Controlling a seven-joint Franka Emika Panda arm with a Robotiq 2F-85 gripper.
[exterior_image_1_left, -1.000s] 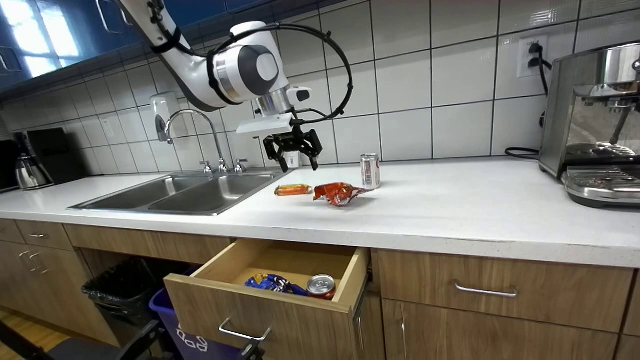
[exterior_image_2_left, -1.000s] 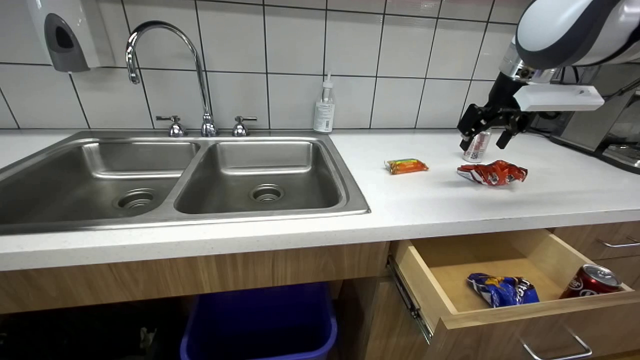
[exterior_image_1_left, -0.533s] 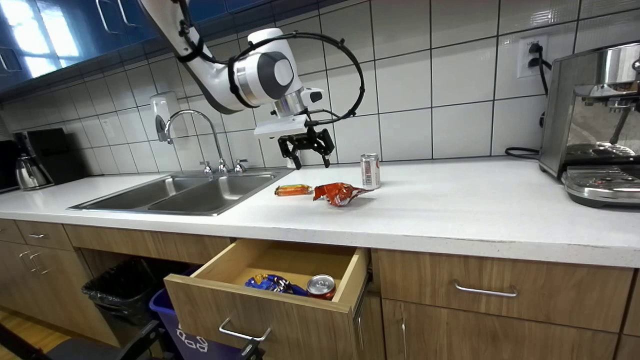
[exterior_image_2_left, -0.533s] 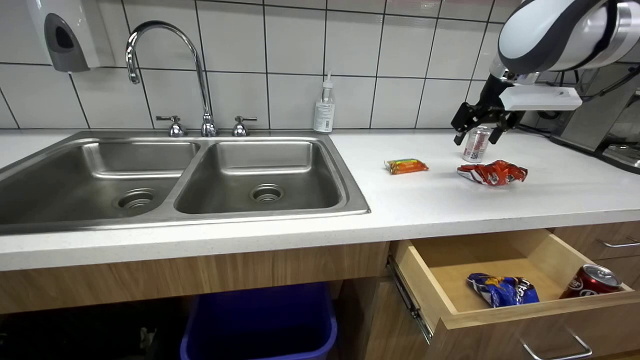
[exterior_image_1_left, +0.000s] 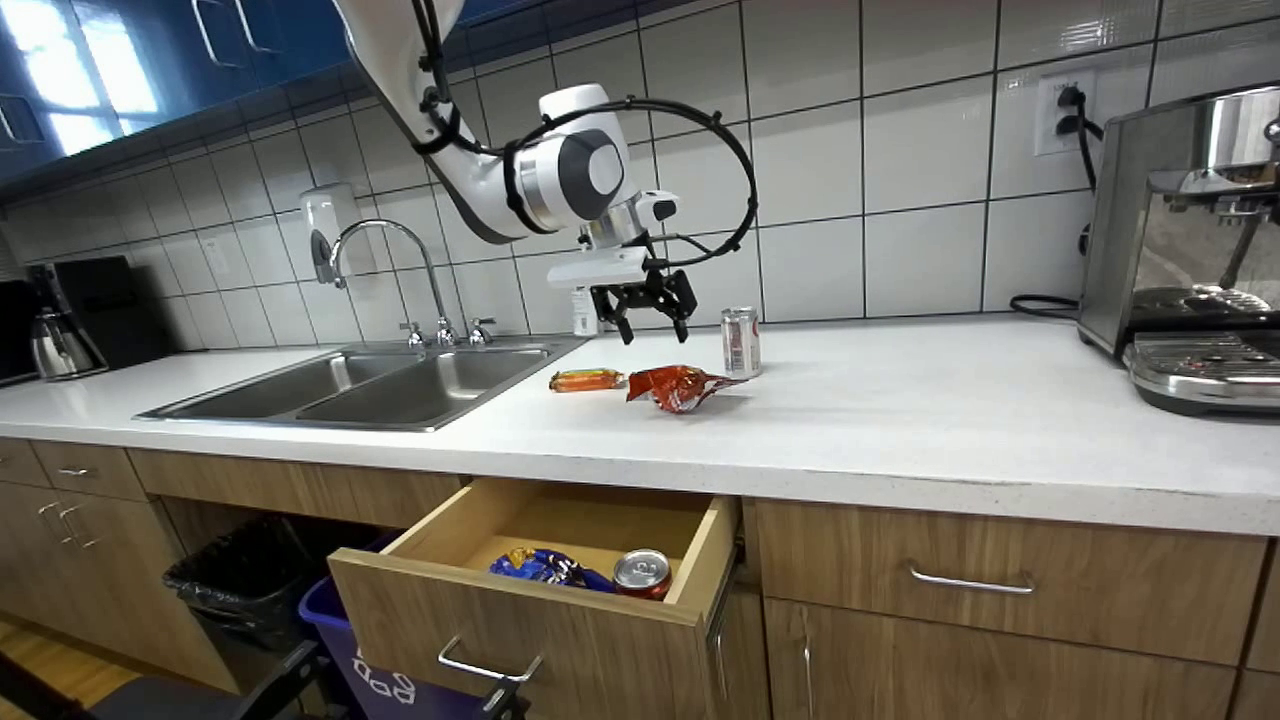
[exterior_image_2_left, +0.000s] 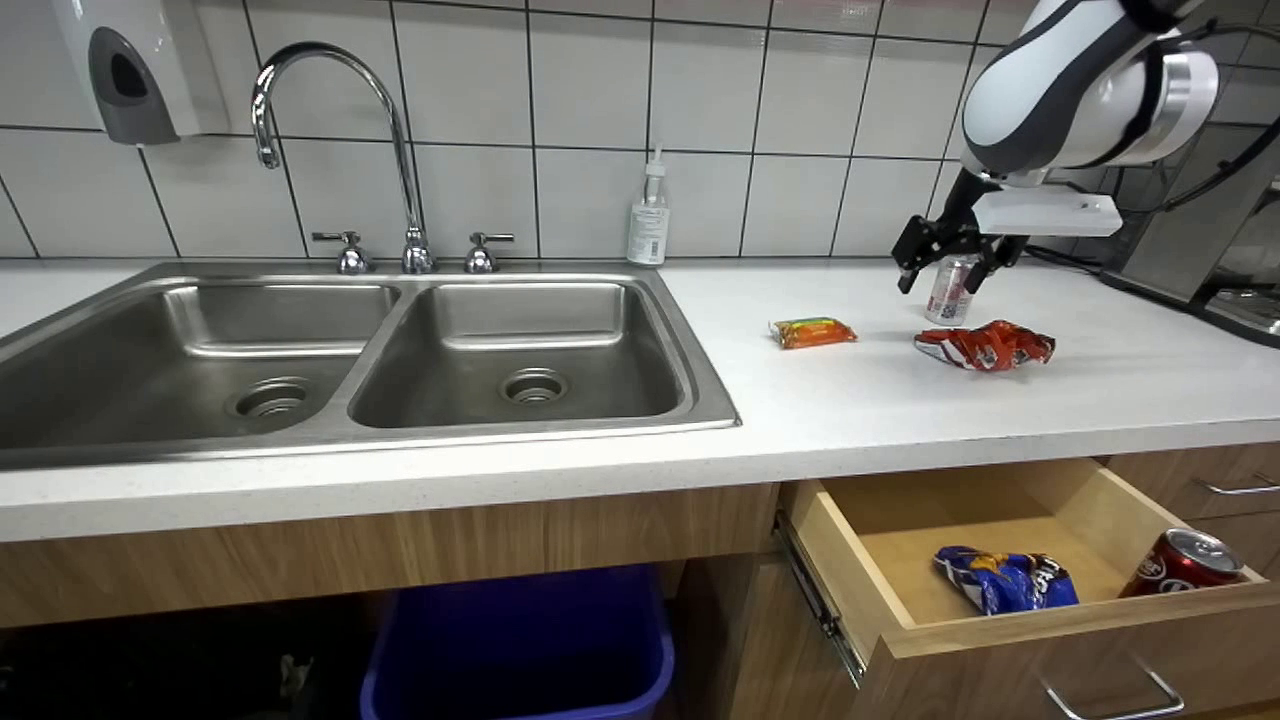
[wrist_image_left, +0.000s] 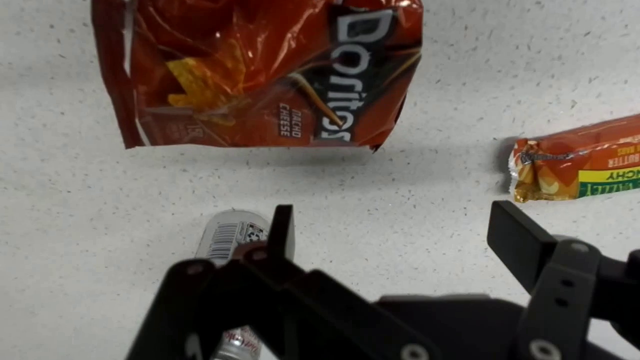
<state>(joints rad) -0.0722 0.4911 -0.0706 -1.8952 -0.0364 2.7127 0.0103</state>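
Observation:
My gripper (exterior_image_1_left: 654, 336) is open and empty, held above the white counter; it also shows in an exterior view (exterior_image_2_left: 939, 287) and in the wrist view (wrist_image_left: 390, 220). A crumpled red Doritos bag (wrist_image_left: 260, 75) lies on the counter, in both exterior views too (exterior_image_1_left: 675, 388) (exterior_image_2_left: 988, 346). A silver can (exterior_image_1_left: 741, 342) stands upright behind the bag; in the wrist view the left finger partly covers the can (wrist_image_left: 227, 235). An orange granola bar (exterior_image_1_left: 586, 380) lies beside the bag; its end shows past the right fingertip in the wrist view (wrist_image_left: 580, 162). The gripper touches none of them.
An open drawer (exterior_image_1_left: 520, 585) below the counter holds a blue bag (exterior_image_2_left: 1005, 580) and a dark red can (exterior_image_2_left: 1185, 562). A double sink (exterior_image_2_left: 540, 435) with a tall faucet (exterior_image_2_left: 400, 130), a clear bottle (exterior_image_2_left: 649, 225) and a coffee machine (exterior_image_1_left: 1200, 250) are around. A blue bin (exterior_image_2_left: 520, 640) stands below.
My open gripper has shifted sideways above the counter, to right in one exterior picture and to left in another, and slightly lower over the last half second. The objects have not moved.

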